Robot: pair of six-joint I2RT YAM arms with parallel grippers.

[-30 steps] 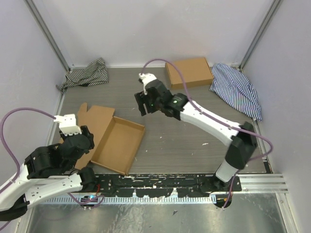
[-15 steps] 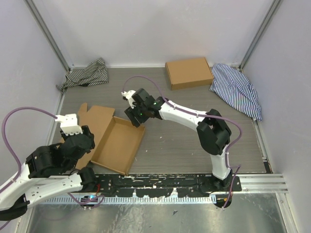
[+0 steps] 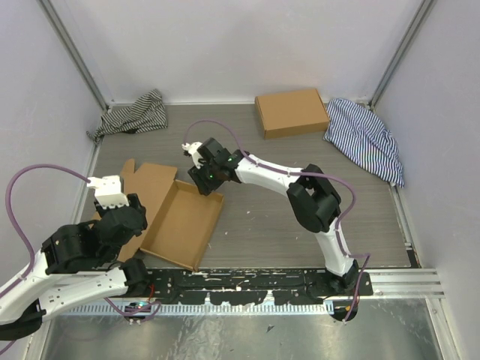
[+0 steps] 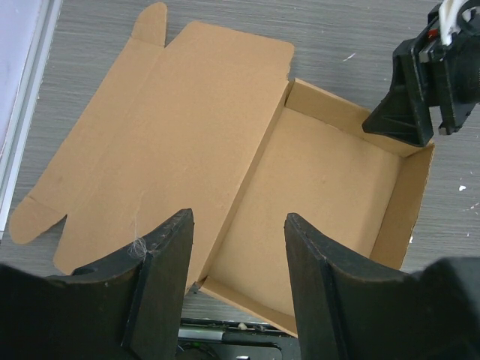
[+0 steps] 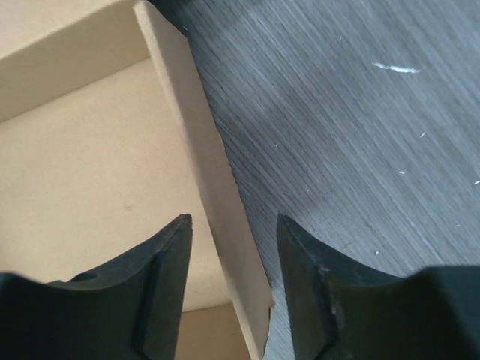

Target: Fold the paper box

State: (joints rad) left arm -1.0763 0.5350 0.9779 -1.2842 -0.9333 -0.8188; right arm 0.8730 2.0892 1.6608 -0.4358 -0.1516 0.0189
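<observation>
The paper box point(image 3: 182, 223) lies at front left as an open shallow tray, its lid panel point(image 3: 148, 187) flat on the table to the left with tabs spread. It also shows in the left wrist view point(image 4: 322, 180). My right gripper point(image 3: 201, 180) is open at the tray's far right corner. In the right wrist view its jaws point(image 5: 232, 285) straddle the upright tray wall point(image 5: 196, 157), one finger inside and one outside, without clamping it. It also shows in the left wrist view point(image 4: 420, 82). My left gripper point(image 4: 236, 292) is open and empty, hovering above the tray's near left edge.
A closed flat brown box point(image 3: 291, 112) sits at the back. A striped cloth point(image 3: 135, 114) lies at the back left and another point(image 3: 365, 139) at the back right. Grey walls enclose the table on three sides.
My right arm has swung left and down from mid-table to the tray's far right corner, and its open jaws now straddle the wall. The left arm has barely moved.
</observation>
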